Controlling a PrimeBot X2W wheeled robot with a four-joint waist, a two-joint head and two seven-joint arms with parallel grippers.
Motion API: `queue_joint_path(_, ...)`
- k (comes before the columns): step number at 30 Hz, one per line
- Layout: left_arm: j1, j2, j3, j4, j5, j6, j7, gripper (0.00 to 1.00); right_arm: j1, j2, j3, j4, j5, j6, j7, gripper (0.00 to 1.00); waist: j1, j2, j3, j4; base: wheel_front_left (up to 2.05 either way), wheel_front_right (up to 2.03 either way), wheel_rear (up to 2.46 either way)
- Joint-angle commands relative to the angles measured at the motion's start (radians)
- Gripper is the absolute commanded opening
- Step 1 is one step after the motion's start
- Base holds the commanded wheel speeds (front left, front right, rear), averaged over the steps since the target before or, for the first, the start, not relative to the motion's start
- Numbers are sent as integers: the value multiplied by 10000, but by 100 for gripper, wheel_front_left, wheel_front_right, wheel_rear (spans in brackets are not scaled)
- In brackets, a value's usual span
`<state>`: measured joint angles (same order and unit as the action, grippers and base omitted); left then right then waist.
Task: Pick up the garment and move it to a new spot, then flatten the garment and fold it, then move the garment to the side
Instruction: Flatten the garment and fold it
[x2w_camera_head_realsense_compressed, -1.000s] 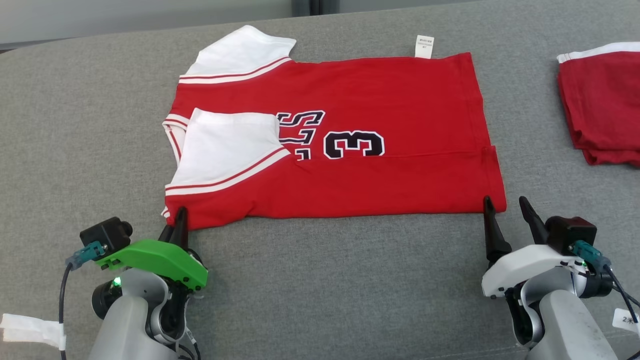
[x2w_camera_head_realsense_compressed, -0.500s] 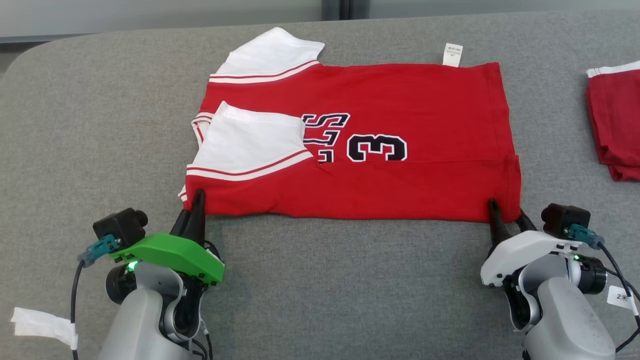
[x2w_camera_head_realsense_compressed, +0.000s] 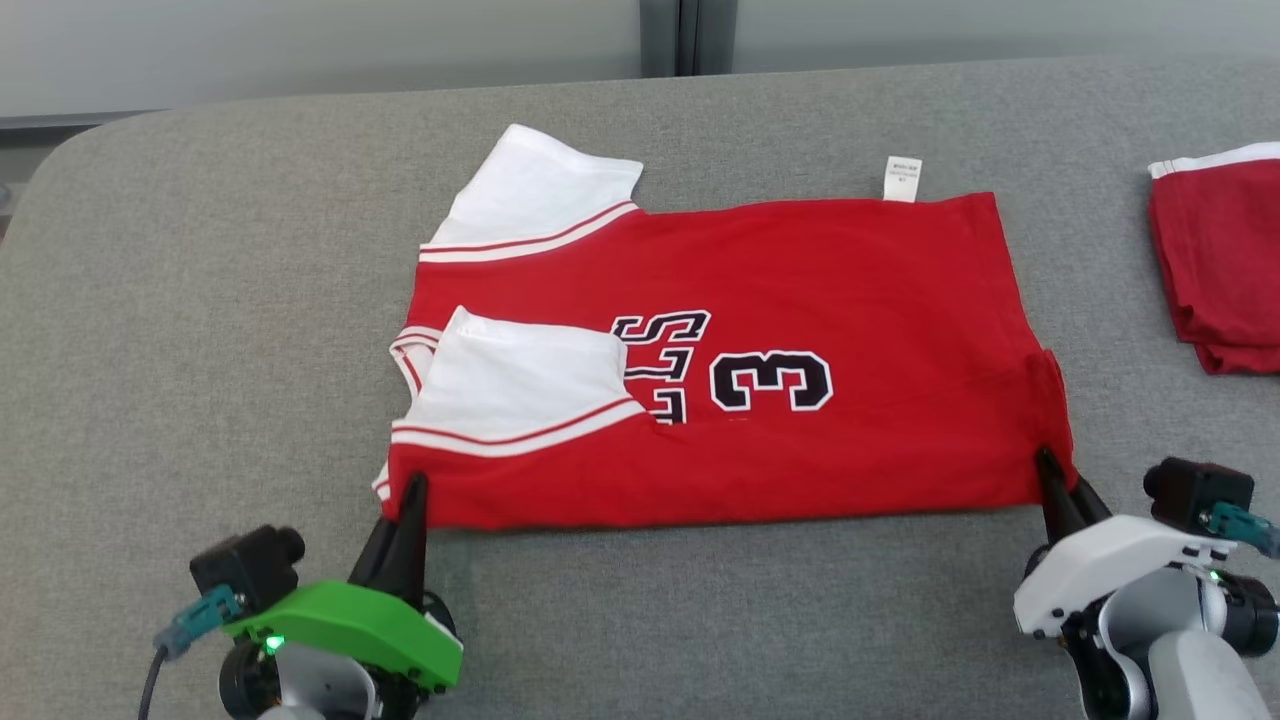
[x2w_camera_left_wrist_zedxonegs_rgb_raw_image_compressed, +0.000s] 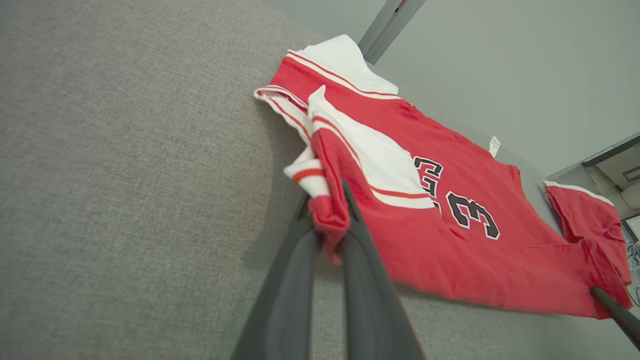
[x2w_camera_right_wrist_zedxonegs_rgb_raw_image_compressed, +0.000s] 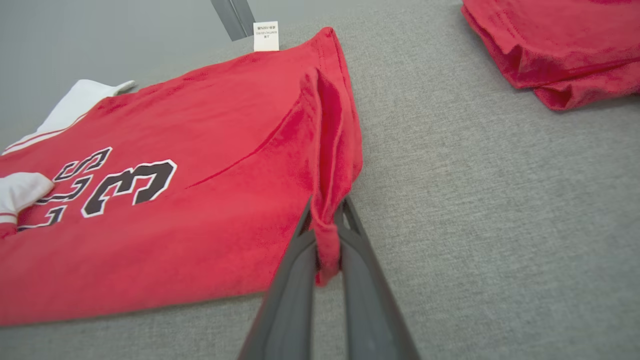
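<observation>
The garment (x2w_camera_head_realsense_compressed: 760, 300) is a red jersey with white sleeves and a black "3", lying sideways on the grey table, its near long edge folded over. My left gripper (x2w_camera_head_realsense_compressed: 412, 488) is shut on the near left corner by the sleeve; the left wrist view shows red cloth (x2w_camera_left_wrist_zedxonegs_rgb_raw_image_compressed: 330, 220) pinched between its fingers. At the near right hem corner my right gripper (x2w_camera_head_realsense_compressed: 1052, 470) is shut as well, and in the right wrist view a bunched strip of the garment (x2w_camera_right_wrist_zedxonegs_rgb_raw_image_compressed: 327, 240) sits between its dark fingers. That corner is slightly lifted.
A second folded red garment (x2w_camera_head_realsense_compressed: 1215, 270) with a white band lies at the table's right edge, also in the right wrist view (x2w_camera_right_wrist_zedxonegs_rgb_raw_image_compressed: 560, 45). A white label (x2w_camera_head_realsense_compressed: 902, 178) sticks out from the jersey's far edge. Grey table (x2w_camera_head_realsense_compressed: 200, 330) stretches to the left and near side.
My right gripper moved onto the hem corner and shut on it, having stood open a second ago. The left grip is unchanged. The head camera has tilted, shifting the whole picture downward.
</observation>
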<state>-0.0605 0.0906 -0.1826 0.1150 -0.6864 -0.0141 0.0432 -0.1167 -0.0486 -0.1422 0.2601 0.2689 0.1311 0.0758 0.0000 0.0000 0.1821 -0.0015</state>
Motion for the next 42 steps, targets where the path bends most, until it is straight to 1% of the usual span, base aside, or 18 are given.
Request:
queue_joint_path(1, 432, -12, 0, -226, -159, 140, 64, 0, 376, -35, -54, -276, 159, -9, 147, 0, 0, 0, 18, -14, 0, 0, 0)
queue_joint_path(4, 1143, -109, -67, -525, -342, 406, 108, 0, 1018, -35, -192, -649, 383, -9, 399, 0, 0, 0, 51, -32, 0, 0, 0)
queue_joint_path(7, 1444, -189, -56, -609, -404, 603, -91, 0, 1360, -34, -228, -697, 607, -11, 454, 0, 0, 0, 87, -32, 0, 0, 0)
queue_joint_path(8, 1533, -208, -125, -543, -394, 654, -83, 0, 1433, -39, -249, -648, 684, -11, 401, 15, 0, 0, 96, -38, 0, 0, 0)
queue_joint_path(9, 1560, -226, -154, -495, -431, 678, -85, 0, 1486, -39, -255, -597, 704, -11, 345, 39, 0, 0, 96, -43, 0, 0, 0)
queue_joint_path(10, 1564, -232, -175, -448, -454, 702, -121, 28, 1540, -35, -256, -513, 742, -11, 287, 88, 0, 0, 99, -54, 0, 0, 0)
queue_joint_path(11, 1555, -224, -218, -390, -393, 734, -114, 76, 1552, -37, -263, -444, 762, -11, 231, 100, 0, 0, 98, -65, 0, 0, 0)
queue_joint_path(12, 1541, -201, -234, -334, -330, 739, -148, 100, 1558, -35, -251, -384, 782, -9, 160, 100, 0, 0, 91, -84, 0, 0, 0)
queue_joint_path(15, 1515, -72, -91, -332, -231, 813, -295, 100, 1538, -32, -293, -251, 808, -9, -40, 100, 0, 0, 63, -142, 0, 0, 0)
queue_joint_path(17, 1488, 125, 14, -417, -125, 872, -359, 100, 1567, -37, -411, -221, 739, -9, -181, 100, 0, 0, 31, -179, 0, 0, 0)
queue_joint_path(20, 1135, 590, 175, -638, 103, 906, -316, 100, 1409, -29, -527, -305, 477, -9, -369, 100, 0, 0, 3, -260, 0, 0, 0)
queue_joint_path(23, 411, 1212, 160, -885, 507, 776, 26, 100, 1138, -32, -585, -633, 245, -9, -452, 100, 0, 0, 28, -350, 0, 0, 0)
queue_joint_path(27, -1272, 2098, 6, -1167, 1022, 528, 865, 100, 631, -28, -385, -1121, -118, -9, -365, 100, 0, 0, 304, -528, 0, 0, 0)
queue_joint_path(32, -4143, 3069, -321, -904, 1432, -111, 2246, 100, -376, -31, 375, -1469, -353, -9, -190, 100, 0, 0, 1050, -1031, 0, 0, 0)
queue_joint_path(37, -6627, 3453, -620, 157, 1295, -622, 3588, 100, -1406, -31, 1241, -1419, -286, -9, -241, 100, 0, 0, 1933, -1671, 0, 0, 0)
queue_joint_path(42, -8241, 3804, -845, 1586, 1229, -876, 4416, 100, -2318, -26, 1968, -1192, -43, -9, -562, 100, 0, 0, 2800, -2362, 0, 0, 0)
